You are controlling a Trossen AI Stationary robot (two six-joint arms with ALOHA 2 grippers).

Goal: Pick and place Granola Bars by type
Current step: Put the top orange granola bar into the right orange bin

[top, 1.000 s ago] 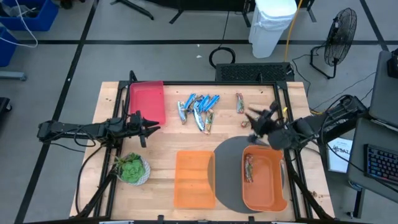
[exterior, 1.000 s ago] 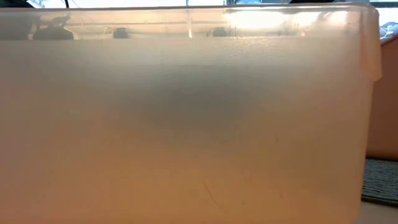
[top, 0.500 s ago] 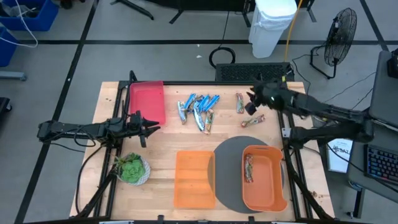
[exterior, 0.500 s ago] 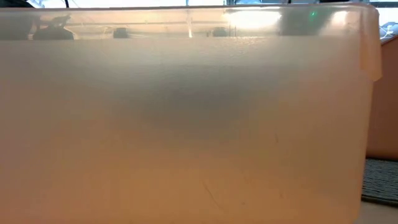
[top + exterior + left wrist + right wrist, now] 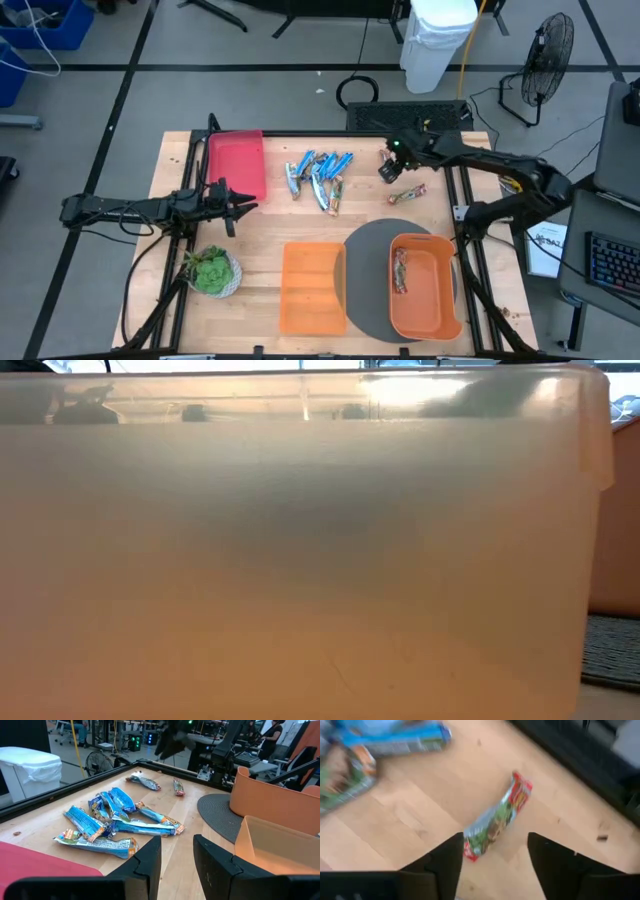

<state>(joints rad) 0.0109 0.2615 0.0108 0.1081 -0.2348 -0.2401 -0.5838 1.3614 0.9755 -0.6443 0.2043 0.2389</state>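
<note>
Robotics lab/workshop: taped floor, floor fan [image 5: 547, 62], cables, keyboard [image 5: 611, 262], workstations.

Potted plant [image 5: 211, 270] beside orange tray [image 5: 238, 163].

low view: orange bin wall [image 5: 300, 560] blocks table | right wrist: blue bars [image 5: 395, 740] blurred, edge-cut

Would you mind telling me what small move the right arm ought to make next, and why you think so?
Probably lower the right tool straight down over the red-and-green bar. In the right wrist view its fingers stand open on either side of that bar and above it, not touching. In the high view this tool hovers near the table's far edge, while the orange bin already holds one similar bar.
</note>
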